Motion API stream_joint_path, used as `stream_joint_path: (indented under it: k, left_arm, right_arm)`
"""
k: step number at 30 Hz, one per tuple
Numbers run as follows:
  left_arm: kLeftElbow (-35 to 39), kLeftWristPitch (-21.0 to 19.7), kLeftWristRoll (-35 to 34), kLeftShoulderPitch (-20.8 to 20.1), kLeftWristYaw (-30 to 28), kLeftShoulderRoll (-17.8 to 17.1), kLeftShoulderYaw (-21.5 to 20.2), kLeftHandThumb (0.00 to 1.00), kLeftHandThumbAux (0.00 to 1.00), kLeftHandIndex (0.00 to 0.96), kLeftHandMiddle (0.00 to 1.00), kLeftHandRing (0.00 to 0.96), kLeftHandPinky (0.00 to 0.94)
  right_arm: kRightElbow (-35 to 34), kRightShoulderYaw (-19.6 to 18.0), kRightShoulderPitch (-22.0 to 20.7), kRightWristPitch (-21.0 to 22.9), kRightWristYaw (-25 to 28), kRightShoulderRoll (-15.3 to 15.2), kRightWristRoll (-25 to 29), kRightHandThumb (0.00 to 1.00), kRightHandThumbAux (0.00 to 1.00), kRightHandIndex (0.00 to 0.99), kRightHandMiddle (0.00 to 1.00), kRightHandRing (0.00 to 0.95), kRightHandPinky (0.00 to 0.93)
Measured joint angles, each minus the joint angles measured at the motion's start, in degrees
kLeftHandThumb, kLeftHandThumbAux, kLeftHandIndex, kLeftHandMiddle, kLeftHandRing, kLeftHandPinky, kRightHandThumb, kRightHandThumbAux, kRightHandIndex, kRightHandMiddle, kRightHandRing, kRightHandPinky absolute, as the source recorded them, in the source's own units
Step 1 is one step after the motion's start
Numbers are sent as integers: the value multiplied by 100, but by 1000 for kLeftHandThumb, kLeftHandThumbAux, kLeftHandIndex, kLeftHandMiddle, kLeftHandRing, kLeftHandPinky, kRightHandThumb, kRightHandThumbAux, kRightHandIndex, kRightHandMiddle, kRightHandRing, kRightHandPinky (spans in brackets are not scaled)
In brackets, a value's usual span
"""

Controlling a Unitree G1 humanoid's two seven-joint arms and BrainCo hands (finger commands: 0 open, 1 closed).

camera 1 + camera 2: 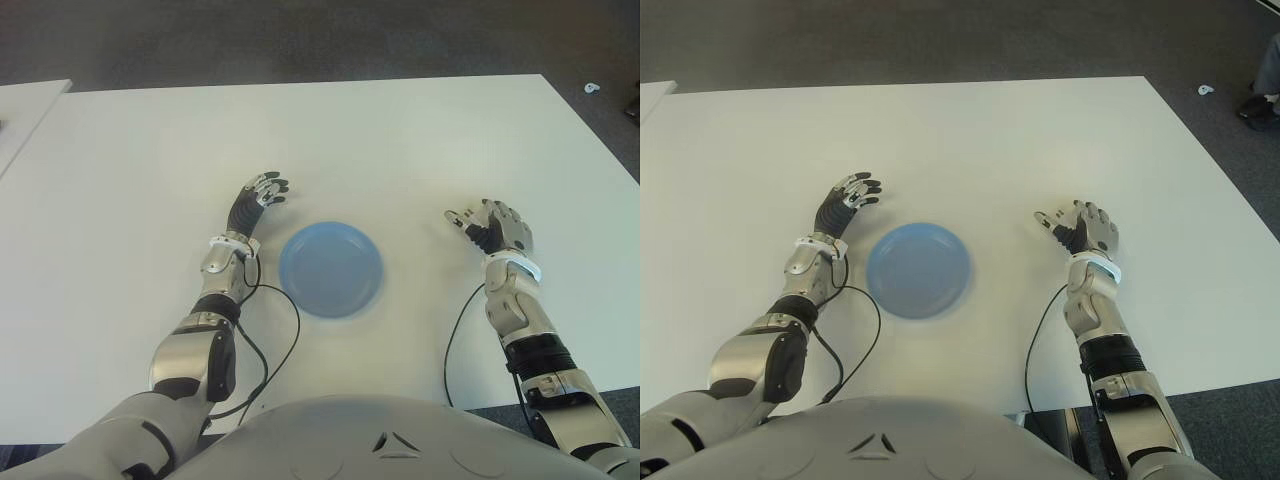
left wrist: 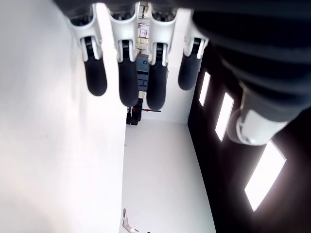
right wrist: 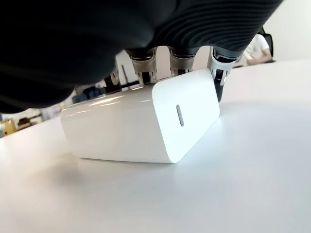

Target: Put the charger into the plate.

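A white charger block (image 3: 141, 126) lies flat on the white table (image 1: 400, 140), seen only in the right wrist view. My right hand (image 1: 495, 228) covers it from above, to the right of the plate. Its fingertips (image 3: 221, 77) reach down behind the charger's far edge, and the thumb sticks out to the side, so nothing is clamped. The round blue plate (image 1: 330, 268) sits empty in the middle, between both hands. My left hand (image 1: 258, 195) shows just left of the plate, with fingers (image 2: 126, 73) somewhat curled and holding nothing.
Black cables (image 1: 275, 340) trail from both wrists towards my body across the near table. A second table's corner (image 1: 25, 110) shows at the far left. Dark floor lies beyond the table's back and right edges.
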State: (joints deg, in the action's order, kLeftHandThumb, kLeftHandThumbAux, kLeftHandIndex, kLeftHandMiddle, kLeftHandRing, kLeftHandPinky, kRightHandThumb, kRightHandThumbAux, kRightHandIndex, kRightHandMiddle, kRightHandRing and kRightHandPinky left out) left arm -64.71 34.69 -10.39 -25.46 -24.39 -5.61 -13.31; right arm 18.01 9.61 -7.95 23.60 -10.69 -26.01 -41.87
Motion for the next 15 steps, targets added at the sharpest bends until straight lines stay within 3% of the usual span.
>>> stream_joint_path:
  k: [15]
  left_arm:
    - [0, 25, -1, 11, 0, -18, 0, 43, 549, 266, 330, 317, 303]
  right_arm:
    - [1152, 28, -465, -631, -367, -189, 125, 345, 106, 0, 0, 0, 0]
